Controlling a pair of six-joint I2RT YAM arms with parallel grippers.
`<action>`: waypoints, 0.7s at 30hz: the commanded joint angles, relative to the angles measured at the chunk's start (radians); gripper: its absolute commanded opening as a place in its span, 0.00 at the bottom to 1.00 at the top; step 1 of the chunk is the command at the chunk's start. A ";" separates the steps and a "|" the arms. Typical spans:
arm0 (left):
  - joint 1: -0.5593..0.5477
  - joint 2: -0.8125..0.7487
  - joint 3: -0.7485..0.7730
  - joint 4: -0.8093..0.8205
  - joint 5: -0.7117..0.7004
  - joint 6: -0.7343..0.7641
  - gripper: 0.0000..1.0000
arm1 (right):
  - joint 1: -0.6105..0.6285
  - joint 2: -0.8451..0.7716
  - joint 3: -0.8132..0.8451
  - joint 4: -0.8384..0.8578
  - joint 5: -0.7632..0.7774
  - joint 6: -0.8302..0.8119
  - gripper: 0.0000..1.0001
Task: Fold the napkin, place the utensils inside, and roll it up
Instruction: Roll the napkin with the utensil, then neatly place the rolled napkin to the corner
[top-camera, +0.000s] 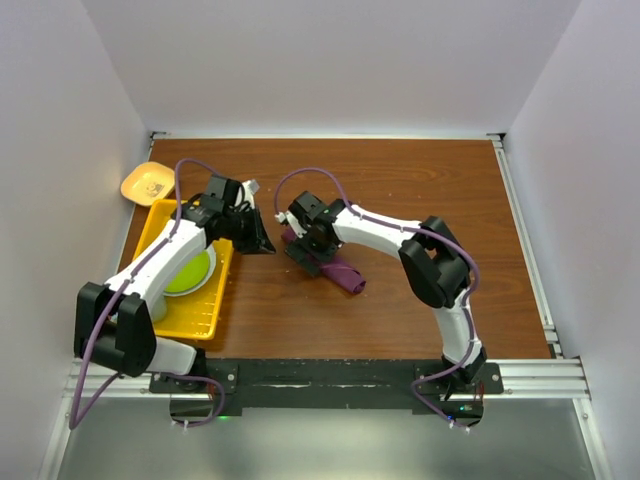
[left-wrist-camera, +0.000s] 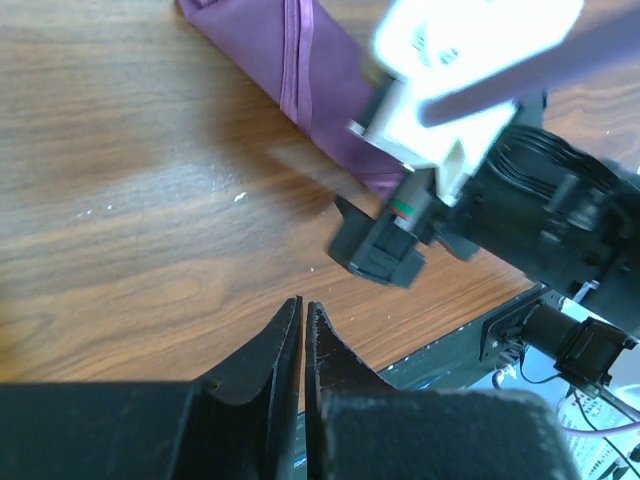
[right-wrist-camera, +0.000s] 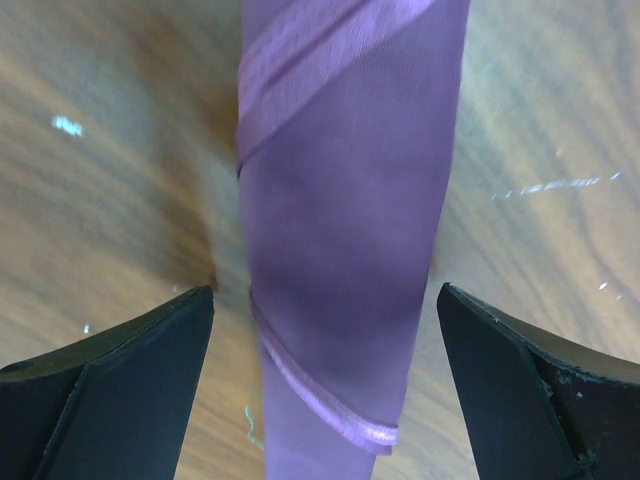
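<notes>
Along the counter's (top-camera: 420, 190) left edge: a yellow tray (top-camera: 190, 318) with a green plate (top-camera: 195, 272) in it, plus a small orange dish (top-camera: 147, 183) just past the tray, toward the far left corner. Reaching out over that tray, the left arm (top-camera: 150, 265), left jaws pinched together on nothing, tips nearly touching, parked just left of the roll and aimed its way.

Next over, around mid-counter: the napkin (top-camera: 340, 272), already wound into a tight purple tube and lying flat on the wood, long axis on a diagonal from far-left to near-right. No utensils showing from outside. Tucked inside maybe, can't tell.

Then the right arm (top-camera: 380, 232), right jaws spread wide and straddling the tube near its far-left end, one finger either side, bare wood showing in both gaps, no contact with the cloth. Tube running lengthwise through the opening, square across the closing direction.

Nearest by a mile: the right jaws, directly over it. Left ones only beside it, apart.

Pretty much the tail end of the job by the look of it. Probably just a straight lift-off left, minding the loose hem (right-wrist-camera: 370, 432) at the tube's tip.
</notes>
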 joint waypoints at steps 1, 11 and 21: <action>-0.003 -0.045 -0.020 0.001 -0.004 0.032 0.10 | -0.005 0.017 0.094 0.031 0.080 0.004 0.97; 0.001 -0.062 -0.021 -0.009 -0.002 0.041 0.10 | -0.005 0.101 0.140 0.054 0.048 0.103 0.85; 0.001 -0.062 -0.024 0.002 0.006 0.035 0.10 | -0.079 0.100 0.061 0.096 -0.015 0.215 0.63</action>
